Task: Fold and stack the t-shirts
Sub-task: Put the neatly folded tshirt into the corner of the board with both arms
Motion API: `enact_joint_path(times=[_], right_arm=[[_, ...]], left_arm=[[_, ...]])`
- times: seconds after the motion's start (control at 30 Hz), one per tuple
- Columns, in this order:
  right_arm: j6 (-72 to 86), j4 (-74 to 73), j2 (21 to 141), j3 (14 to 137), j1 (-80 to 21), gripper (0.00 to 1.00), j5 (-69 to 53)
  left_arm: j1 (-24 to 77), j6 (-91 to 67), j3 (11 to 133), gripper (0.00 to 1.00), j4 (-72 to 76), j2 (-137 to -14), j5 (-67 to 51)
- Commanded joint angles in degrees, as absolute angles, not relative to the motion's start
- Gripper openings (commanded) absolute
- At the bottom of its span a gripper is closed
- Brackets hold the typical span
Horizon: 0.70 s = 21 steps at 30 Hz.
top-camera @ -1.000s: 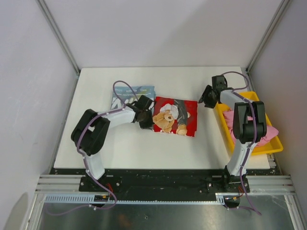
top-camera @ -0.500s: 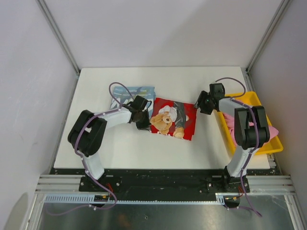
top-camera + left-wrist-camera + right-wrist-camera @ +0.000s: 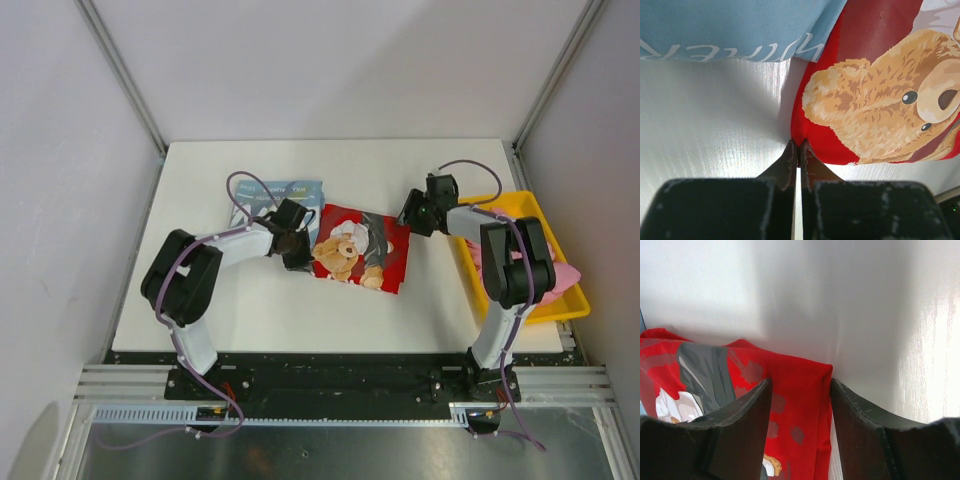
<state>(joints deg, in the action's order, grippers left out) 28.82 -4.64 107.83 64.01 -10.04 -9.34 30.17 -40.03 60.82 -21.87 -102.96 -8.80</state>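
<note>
Left tool (image 3: pixel 799 146) pinched shut, right tool (image 3: pixel 801 386) spread wide

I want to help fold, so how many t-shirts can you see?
3: the blue t-shirt left of centre, the red t-shirt beside it mid-table, the pink t-shirt in the yellow tray on the right. More could hide beneath it.

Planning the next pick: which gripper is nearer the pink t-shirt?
Right. The right gripper straddles the red t-shirt corner beside the yellow tray holding the pink t-shirt; the left gripper pinches the red one's opposite corner.
</note>
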Motion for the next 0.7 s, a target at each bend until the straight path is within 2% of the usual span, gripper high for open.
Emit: enact_joint_path(times=[0.0,0.2,0.33,0.53,0.67], right_arm=[[28.2,-5.4,110.1,64.2,-11.5,0.55,-5.6],[30.2,-8.0,109.9,64.3,-13.2,0.48,-2.2],[31.2,-10.0,109.7,65.1,-15.4,0.34,-0.3],[32.4,-11.6,109.0,65.6,-17.4,0.05,1.6],[32.5,-13.5,105.4,66.1,-17.6,0.0,4.1]], left_arm=[[29.6,-38.4,61.5,0.0,-23.9,-101.8,-8.1],[29.5,-38.4,62.0,0.0,-23.9,-102.1,-8.7],[29.6,-38.4,62.3,0.0,-23.9,-102.2,-9.1],[29.8,-38.0,62.8,0.0,-23.9,-102.1,-9.8],[30.3,-37.3,63.8,0.0,-23.9,-101.6,-10.8]])
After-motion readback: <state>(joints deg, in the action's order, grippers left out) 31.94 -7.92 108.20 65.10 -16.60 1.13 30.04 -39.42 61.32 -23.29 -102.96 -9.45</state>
